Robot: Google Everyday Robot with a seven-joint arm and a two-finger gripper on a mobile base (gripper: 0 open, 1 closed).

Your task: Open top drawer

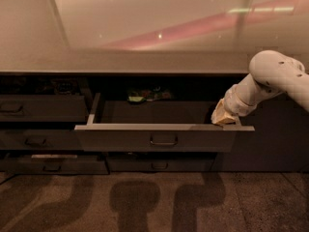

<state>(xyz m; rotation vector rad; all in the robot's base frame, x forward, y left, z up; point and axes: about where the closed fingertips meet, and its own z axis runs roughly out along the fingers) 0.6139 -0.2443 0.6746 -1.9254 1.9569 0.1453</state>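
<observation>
jaws in top drawer (120, 138) corner, tray (154, 112) free

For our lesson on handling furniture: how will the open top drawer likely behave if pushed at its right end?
The top drawer looks stiff: its front is straight, so it probably slides rather than bends. Pushed at the right end, where the gripper rests, off the central handle, it may skew. Only small items at the back: probably light.

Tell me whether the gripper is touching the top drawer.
Cannot tell. In the camera view the gripper sits at the right end of the top drawer's front rim with no visible gap, but contact isn't plain.
</observation>
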